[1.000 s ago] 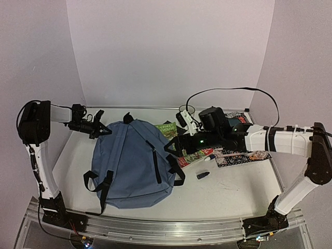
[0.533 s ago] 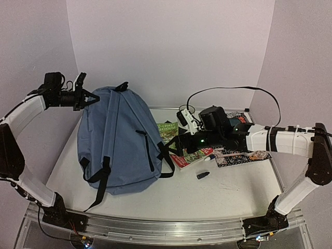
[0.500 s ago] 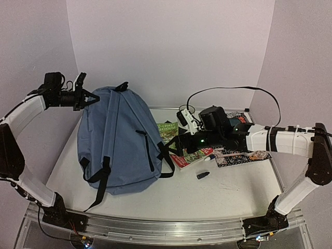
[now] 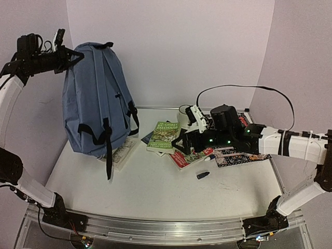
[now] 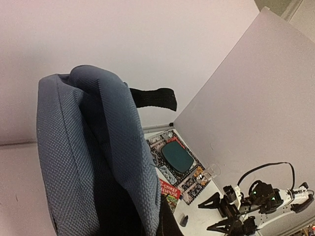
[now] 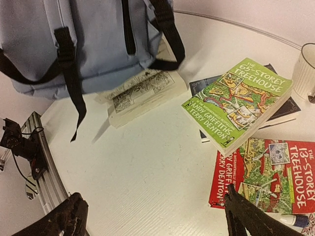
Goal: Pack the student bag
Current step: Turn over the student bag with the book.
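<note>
Clearly, the packing is at an early stage. At the far left, the left gripper [image 4: 66, 55] is pressed together on the top of the student bag [image 4: 96, 98] and holds it high, so the bag hangs upright above the left part of the table [image 4: 155, 194]. Its straps face the camera. The pictures do not show whether its main opening is unzipped.

Under the lower right corner of the bag lies a white book [image 4: 122, 151]; whether the bag touches it cannot be told. To the right of the bag a green book [image 4: 163, 136] lies on a dark book [image 6: 288, 110], and further right there is a red book [image 4: 189, 157]. The right gripper [image 4: 180, 145] hovers low beside these books, well apart from the bag, with its fingers spread wide and nothing between them. Farthest from the bag lies a flat patterned item [image 4: 236, 156].

All these things are outside the bag, so, as a judgement, nearly everything is left: to open the bag and to put the books inside.
</note>
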Available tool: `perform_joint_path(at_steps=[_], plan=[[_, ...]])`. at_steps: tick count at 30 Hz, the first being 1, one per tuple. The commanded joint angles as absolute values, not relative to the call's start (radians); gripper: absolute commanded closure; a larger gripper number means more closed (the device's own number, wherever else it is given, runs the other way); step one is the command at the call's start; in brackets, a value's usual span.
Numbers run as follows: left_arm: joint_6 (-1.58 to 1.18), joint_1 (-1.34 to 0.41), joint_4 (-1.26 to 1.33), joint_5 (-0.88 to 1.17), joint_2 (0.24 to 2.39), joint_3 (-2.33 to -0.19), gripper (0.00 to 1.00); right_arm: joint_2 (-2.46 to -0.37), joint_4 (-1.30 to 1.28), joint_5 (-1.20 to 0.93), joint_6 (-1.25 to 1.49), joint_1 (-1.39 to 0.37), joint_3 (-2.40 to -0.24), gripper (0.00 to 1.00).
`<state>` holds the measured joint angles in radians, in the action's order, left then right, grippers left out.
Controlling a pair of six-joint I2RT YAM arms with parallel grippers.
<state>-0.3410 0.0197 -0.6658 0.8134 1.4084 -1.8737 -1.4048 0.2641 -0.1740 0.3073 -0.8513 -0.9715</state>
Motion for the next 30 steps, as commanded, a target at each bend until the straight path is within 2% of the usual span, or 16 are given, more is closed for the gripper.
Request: perform_joint_path(at_steps=[1,5,10,14,23,30], plan=[[-0.299,0.026,-0.614,0.773,1.455,-2.049,1.00,-1.355,0.269,-0.124,0.301,-0.846,-0.944,0.04],[-0.267,0.026,-0.646,0.749,1.521,-2.141,1.00,-1.367,0.270,-0.112,0.299,-0.846,-0.947,0.04],[-0.334,0.026,-0.648,0.839,1.595,-2.282,1.00,-1.389,0.269,-0.099,0.294,-0.846,-0.968,0.04],[-0.306,0.026,-0.647,0.790,1.598,-2.324,1.00,-1.414,0.269,-0.091,0.286,-0.846,-0.989,0.04],[-0.166,0.026,-0.648,0.669,1.620,-2.294,1.00,-1.492,0.270,-0.090,0.267,-0.846,-1.055,0.04],[0.102,0.027,-0.649,0.477,1.650,-2.210,1.00,-1.532,0.270,-0.073,0.259,-0.844,-1.090,0.03]])
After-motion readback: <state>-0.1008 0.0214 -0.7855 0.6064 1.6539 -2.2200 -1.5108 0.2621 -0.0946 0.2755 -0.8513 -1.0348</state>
